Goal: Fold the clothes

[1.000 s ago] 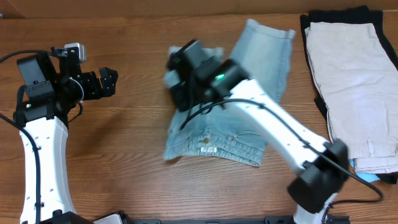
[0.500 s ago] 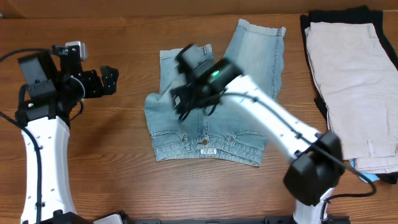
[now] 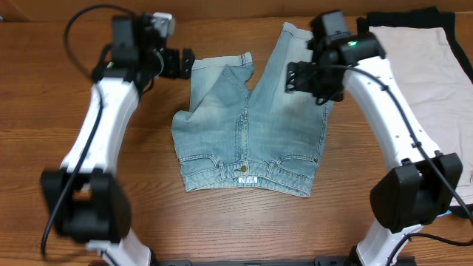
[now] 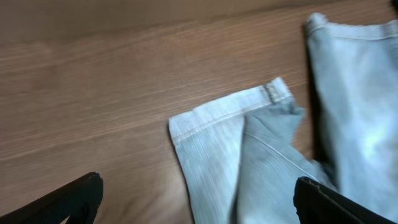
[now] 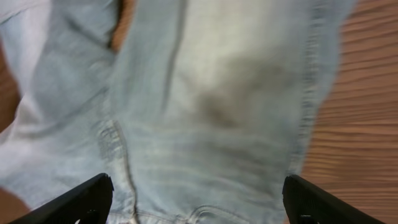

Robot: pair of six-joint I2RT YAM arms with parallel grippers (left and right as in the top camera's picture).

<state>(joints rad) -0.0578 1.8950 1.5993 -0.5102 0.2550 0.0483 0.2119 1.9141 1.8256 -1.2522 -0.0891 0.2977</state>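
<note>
The clothes lie in two places. Faded light-blue denim shorts are spread flat mid-table, waistband toward the front edge and both legs pointing back. The left leg's hem is partly folded over. My left gripper hovers open at that hem's outer corner, its dark fingertips straddling wood and denim. My right gripper is open above the right leg, with cloth filling the gap and nothing gripped. Cream-white shorts rest on a black garment at the far right.
The wooden table shows bare at the left and along the front. A brown wall runs along the back edge. A scrap of light-blue fabric peeks out under the cream shorts near the right arm's base.
The right gripper let go of the denim shorts and moved right over the right leg. The left arm swung in from the far left to the left leg hem. The shorts now lie spread out.
</note>
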